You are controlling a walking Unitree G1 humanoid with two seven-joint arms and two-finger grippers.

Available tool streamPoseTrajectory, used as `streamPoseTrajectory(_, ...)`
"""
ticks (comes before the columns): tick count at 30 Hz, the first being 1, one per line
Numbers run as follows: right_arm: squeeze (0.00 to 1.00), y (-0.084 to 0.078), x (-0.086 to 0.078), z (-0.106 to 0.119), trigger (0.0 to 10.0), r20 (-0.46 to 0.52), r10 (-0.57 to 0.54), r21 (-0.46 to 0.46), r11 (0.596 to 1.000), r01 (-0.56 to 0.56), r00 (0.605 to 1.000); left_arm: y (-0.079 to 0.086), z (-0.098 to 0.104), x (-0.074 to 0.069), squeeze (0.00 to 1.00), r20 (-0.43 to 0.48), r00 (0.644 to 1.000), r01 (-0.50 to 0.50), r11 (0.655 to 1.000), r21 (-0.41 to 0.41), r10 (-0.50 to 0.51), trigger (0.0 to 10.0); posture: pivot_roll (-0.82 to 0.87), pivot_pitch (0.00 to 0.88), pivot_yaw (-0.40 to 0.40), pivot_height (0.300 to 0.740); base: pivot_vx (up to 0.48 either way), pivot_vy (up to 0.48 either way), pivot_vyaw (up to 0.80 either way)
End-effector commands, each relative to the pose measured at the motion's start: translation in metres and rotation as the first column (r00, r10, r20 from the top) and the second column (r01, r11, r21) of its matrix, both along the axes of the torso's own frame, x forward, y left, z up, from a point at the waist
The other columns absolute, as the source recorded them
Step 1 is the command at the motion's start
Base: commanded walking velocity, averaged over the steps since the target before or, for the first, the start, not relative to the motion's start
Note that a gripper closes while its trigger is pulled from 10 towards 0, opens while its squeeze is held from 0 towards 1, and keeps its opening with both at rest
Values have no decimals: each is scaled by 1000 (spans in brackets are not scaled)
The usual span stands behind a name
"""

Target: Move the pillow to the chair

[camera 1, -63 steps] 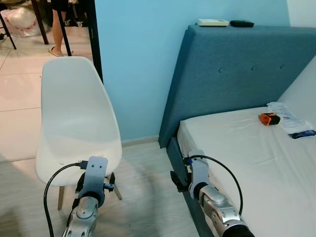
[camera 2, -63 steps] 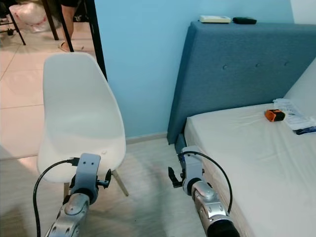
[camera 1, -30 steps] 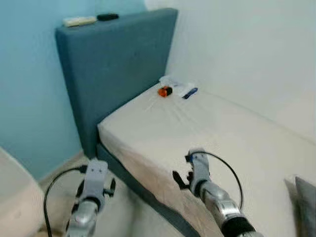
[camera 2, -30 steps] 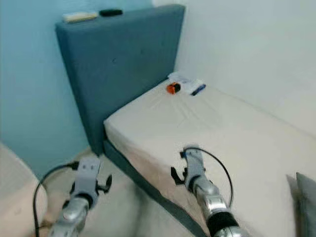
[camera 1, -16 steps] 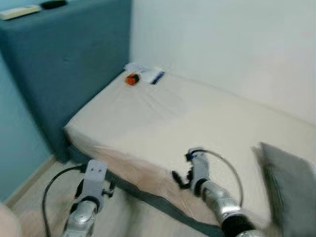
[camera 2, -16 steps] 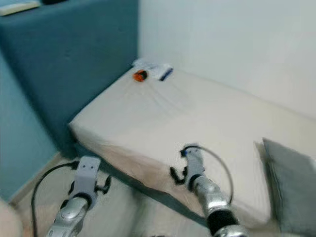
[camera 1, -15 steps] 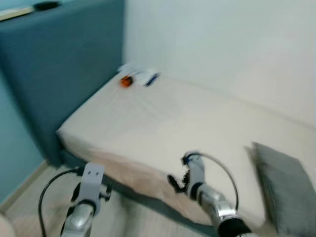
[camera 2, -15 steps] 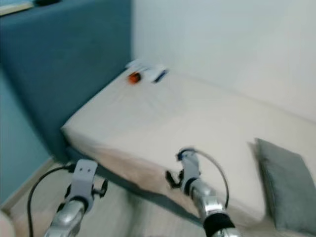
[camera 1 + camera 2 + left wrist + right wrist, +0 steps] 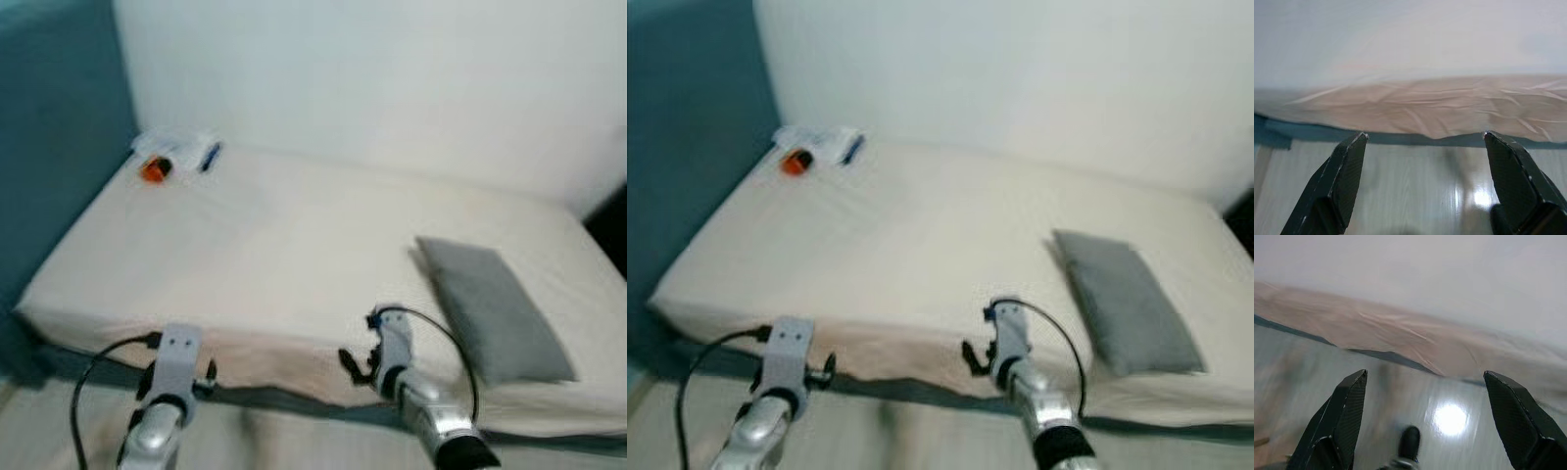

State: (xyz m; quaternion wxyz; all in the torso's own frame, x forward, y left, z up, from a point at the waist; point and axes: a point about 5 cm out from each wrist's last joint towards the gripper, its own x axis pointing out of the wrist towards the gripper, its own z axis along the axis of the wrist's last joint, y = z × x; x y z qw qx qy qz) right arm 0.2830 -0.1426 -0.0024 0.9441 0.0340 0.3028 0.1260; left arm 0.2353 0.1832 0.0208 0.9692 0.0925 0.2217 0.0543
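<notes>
Pillow: the grey pillow (image 9: 495, 307) lies flat on the bed (image 9: 284, 235), on the right-hand part of the mattress and close to its near edge (nothing rests on it).

Long axis: it runs from the wall side toward the near edge, slanting to the right as it comes forward.

Right gripper: the right gripper (image 9: 1422, 418) hangs low in front of the mattress edge, fingers spread wide with only floor and the draped sheet between them; it holds nothing.

Left gripper: the left gripper (image 9: 1425, 178) is also spread wide and empty, low before the bed's near edge and well off to the left.

Direction to go: from the right gripper the pillow sits up, forward and to the right; the right arm is plainly the nearer one, the left well apart from it.

Other things: a small orange object (image 9: 153, 169) and some white packets (image 9: 181, 149) lie in the far left corner by the blue headboard (image 9: 49, 127).

Stage: I'd judge this the approach, with no grasp yet begun.
</notes>
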Motion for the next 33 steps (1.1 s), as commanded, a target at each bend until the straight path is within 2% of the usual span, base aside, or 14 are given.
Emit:
streamPoseTrajectory(1, 0, -6, -1, -1, 10000, -6, -13, -13, 1000, 13, 1000, -3, -6, -4, 0, -25, 1000, 10, 1000, -1, -11, 10000, 79, 65, -109, 729, 0, 0, -800)
streamPoseTrajectory(13, 0, -4, 2, 1, 10000, -2, -14, -7, 1000, 14, 1000, -10, -4, 0, 0, -24, 999, 48, 999, -11, -48, 10000, 80, 56, -110, 729, 0, 0, -800)
streamPoseTrajectory(26, 0, -5, 4, 3, 10000, 9, -8, -12, 1000, 8, 1000, -7, -4, 0, 0, -19, 1000, 21, 999, -27, -22, 10000, 72, 46, -110, 729, 0, 0, -800)
streamPoseTrajectory(28, 0, -4, 5, 4, 10000, 30, 4, -12, 1000, -4, 1000, -7, -4, 0, 0, -8, 1000, 14, 1000, -27, -14, 10000, 72, 35, -112, 729, 0, 0, -800)
streamPoseTrajectory(30, 0, 2, 14, 19, 10000, 147, 5, 38, 999, -10, 989, -5, -1, 3, 0, 40, 999, -30, 998, -51, 32, 10000, 71, 14, -117, 729, 0, 0, -234)
streamPoseTrajectory(33, 0, 4, 18, 26, 10000, 204, 12, 48, 999, -22, 979, -4, 3, 5, 0, 71, 996, -50, 997, -64, 54, 10000, 71, 6, -120, 729, 0, 0, 0)
